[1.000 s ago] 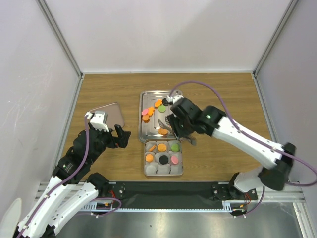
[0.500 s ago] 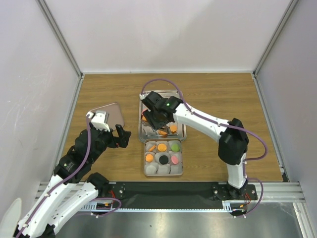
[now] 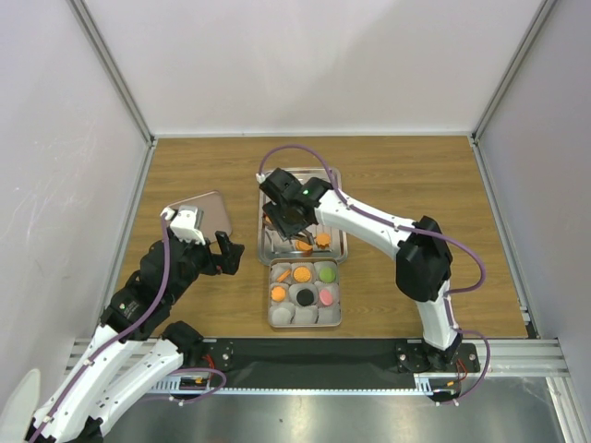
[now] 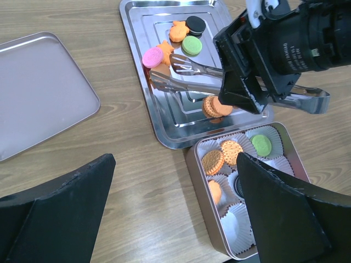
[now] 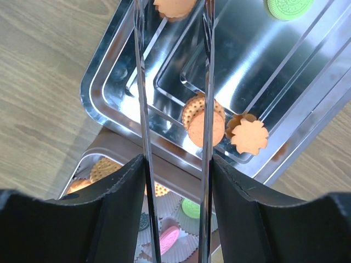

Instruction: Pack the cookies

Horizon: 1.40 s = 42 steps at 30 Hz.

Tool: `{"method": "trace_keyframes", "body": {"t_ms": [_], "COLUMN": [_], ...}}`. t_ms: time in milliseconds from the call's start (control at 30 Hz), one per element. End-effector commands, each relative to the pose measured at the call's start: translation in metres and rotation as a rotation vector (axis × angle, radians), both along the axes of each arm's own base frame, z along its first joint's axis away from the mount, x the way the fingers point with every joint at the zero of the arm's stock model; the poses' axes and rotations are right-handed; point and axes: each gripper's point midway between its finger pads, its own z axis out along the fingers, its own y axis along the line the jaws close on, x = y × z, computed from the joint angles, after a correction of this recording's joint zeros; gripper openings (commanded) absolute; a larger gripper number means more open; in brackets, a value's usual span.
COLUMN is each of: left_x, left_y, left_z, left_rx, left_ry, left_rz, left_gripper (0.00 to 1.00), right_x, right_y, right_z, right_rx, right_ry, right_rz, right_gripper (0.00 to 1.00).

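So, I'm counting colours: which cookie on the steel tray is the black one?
The black cookie at the far end of the tray, next to the green cookie; all others there are orange or pink.

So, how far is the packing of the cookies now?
Done: six paper cups in the tin hold cookies. In hand: the right gripper holds tongs over the tray, their tips open near the pink cookie, gripping nothing that I can see; the left gripper is open. Left: several cookies on the tray and three empty cups.
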Motion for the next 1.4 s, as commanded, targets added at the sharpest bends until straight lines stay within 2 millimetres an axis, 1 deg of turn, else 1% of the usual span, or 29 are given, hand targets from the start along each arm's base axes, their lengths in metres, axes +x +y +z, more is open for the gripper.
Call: {"method": "trace_keyframes", "body": {"t_ms": [0, 433, 600, 767, 833, 867, 967, 1033, 1133, 1367], "left_x": [0.002, 0.001, 0.001, 0.001, 0.001, 0.001, 0.000, 0.000, 0.000, 0.000], "left_y": [-0.003, -0.002, -0.002, -0.002, -0.002, -0.002, -0.002, -0.002, -0.002, -0.002], "left_z": [0.003, 0.004, 0.005, 0.005, 0.005, 0.006, 0.006, 0.006, 0.006, 0.007], "left_rx": [-0.015, -0.017, -0.019, -0.019, -0.020, -0.022, -0.023, -0.022, -0.024, -0.024], "left_ry": [-0.005, -0.008, -0.012, -0.013, -0.014, -0.017, -0.018, -0.017, -0.019, -0.019], "left_rz": [0.004, 0.004, 0.004, 0.002, 0.002, 0.002, 0.002, 0.000, -0.001, 0.000], "left_gripper": [1.00, 1.00, 1.00, 1.00, 1.00, 1.00, 1.00, 1.00, 1.00, 1.00], "right_x": [0.014, 0.021, 0.022, 0.021, 0.021, 0.021, 0.020, 0.018, 0.017, 0.013], "right_y": [0.007, 0.013, 0.014, 0.012, 0.011, 0.011, 0.008, 0.007, 0.003, 0.001], "right_z": [0.011, 0.006, 0.004, 0.003, 0.004, 0.005, 0.011, 0.019, 0.027, 0.025], "right_rx": [0.014, 0.003, 0.002, -0.009, -0.011, -0.011, -0.007, 0.003, 0.010, 0.010], "right_ry": [-0.049, -0.052, -0.051, -0.049, -0.048, -0.049, -0.056, -0.064, -0.072, -0.062], "right_rz": [0.000, 0.002, 0.000, 0.001, 0.002, 0.000, -0.004, -0.003, -0.004, -0.001], "right_gripper": [0.54, 0.52, 0.46, 0.45, 0.45, 0.43, 0.37, 0.36, 0.36, 0.36]}}
